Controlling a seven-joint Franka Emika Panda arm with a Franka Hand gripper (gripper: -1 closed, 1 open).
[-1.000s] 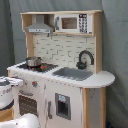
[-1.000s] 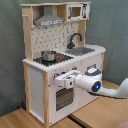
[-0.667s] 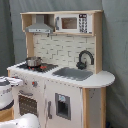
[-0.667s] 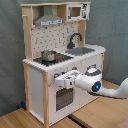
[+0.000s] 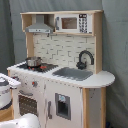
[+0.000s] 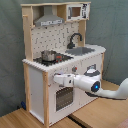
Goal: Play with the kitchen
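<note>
gripper (image 6: 56,80) sits at the oven front of the kitchen (image 6: 65,55) in the second exterior view, pressed up near the left edge of the oven door (image 6: 64,95), just above its window; whether its fingers are spread or closed i cannot tell. my guess is it is placed there to reach the door's handle or the knobs (image 6: 74,69) at about 1 o'clock from it (a judgement, nothing confirms contact). its arm (image 6: 95,85) trails away toward 4 o'clock.

outward: straight up at 12 o'clock a small metal pot (image 6: 48,55) stands on the black stovetop (image 6: 52,59), and the grey sink (image 6: 81,50) with its black faucet (image 6: 75,38) lies toward 2 o'clock. above, the hood (image 6: 49,20) and microwave (image 6: 75,11) hang under the top shelf.

in the first exterior view the kitchen fills the frame's middle, and only part of the arm (image 5: 6,90) shows at 9 o'clock.

no brand, label or writing can be read anywhere.
</note>
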